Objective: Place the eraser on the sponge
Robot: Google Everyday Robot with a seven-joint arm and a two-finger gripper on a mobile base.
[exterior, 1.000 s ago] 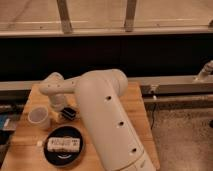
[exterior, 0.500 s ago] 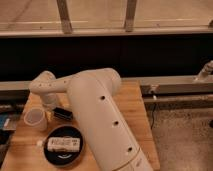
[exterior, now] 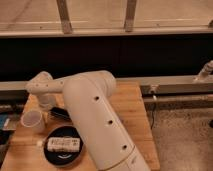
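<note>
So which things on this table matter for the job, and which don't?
Job: eraser, the black block by the hand, at the left of the table; the sponge isn't visible.
Lying about: cup, black plate, white bar on it.

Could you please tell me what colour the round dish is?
The dish is black in the camera view; the gripper is beside the cup.

Pincer (exterior: 47, 106) low over wooden bench (exterior: 126, 102), pale cup (exterior: 32, 120) just left, black eraser (exterior: 60, 114) just right, black plate (exterior: 54, 157) with white speckled bar (exterior: 63, 144) in front

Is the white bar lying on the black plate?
Yes, the white bar lies on the black plate; the gripper is beside the cup.
</note>
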